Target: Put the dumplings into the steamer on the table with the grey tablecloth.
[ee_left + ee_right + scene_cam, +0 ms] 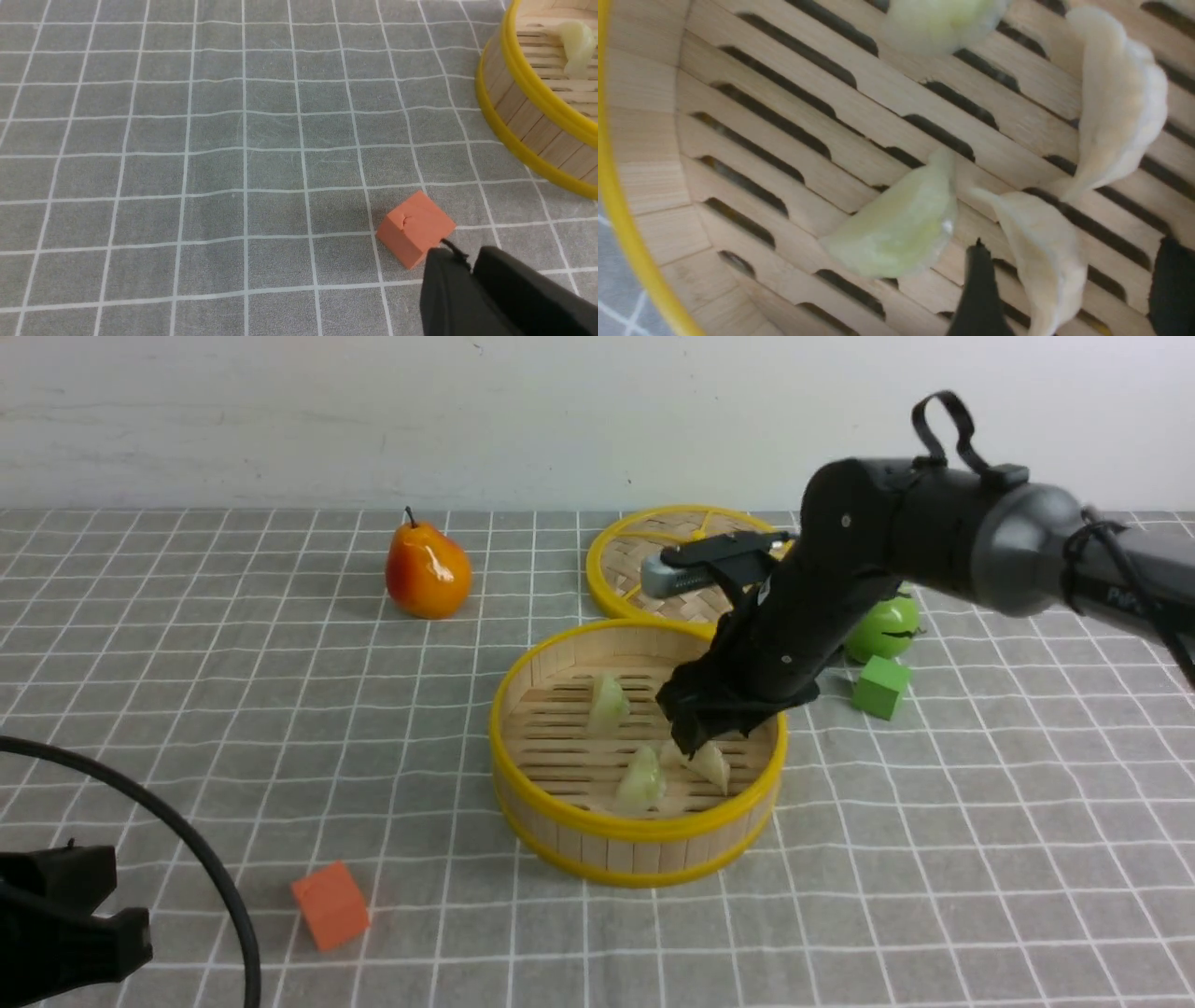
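Observation:
The steamer [644,845] stands mid-table on the grey tablecloth [233,709]. It holds two green dumplings [608,702] [641,779] and two cream ones [711,765]. My right gripper [695,733] hangs inside the steamer's right half, open. In the right wrist view its fingers [980,289] straddle a cream dumpling [1041,261] without touching it. That view also shows a green dumpling [901,224], a second cream one [1120,102] and another green one [943,18] on the slatted floor. My left gripper [121,933] is shut and empty at the near left, beside the orange cube [416,228].
The woven lid [653,560] lies behind the steamer. A pear [428,569] stands at the back left. A green toy watermelon and a green cube [880,686] sit right of the steamer. The orange cube [330,905] lies near left.

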Motion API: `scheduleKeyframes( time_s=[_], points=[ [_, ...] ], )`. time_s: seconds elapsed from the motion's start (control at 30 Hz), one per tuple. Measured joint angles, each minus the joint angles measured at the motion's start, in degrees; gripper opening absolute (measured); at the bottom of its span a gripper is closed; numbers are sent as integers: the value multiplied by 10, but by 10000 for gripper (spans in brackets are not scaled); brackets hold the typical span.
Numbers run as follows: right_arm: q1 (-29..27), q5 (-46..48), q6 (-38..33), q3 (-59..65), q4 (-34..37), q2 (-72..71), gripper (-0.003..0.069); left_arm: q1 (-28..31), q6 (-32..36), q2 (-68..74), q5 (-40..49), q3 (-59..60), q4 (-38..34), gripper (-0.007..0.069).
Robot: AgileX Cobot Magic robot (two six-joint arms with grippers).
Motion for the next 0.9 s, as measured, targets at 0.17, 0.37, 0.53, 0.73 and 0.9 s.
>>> scheduleKeyframes(
  time_s=[0.17,0.37,0.53,0.73,0.9],
  points=[
    [0,24,5,-28,-60,-127,356,0,0,0,-1,0,0,81],
    [-1,25,54,35,-182,-326,62,0,0,0,-1,0,0,86],
    [-1,-96,94,242,-195,-502,-20,0,0,0,-1,0,0,92],
    [-1,-474,99,617,-209,-690,-20,0,0,0,-1,0,0,96],
    [-1,-742,99,841,-214,-792,-18,0,0,0,-1,0,0,102]
  ],
)
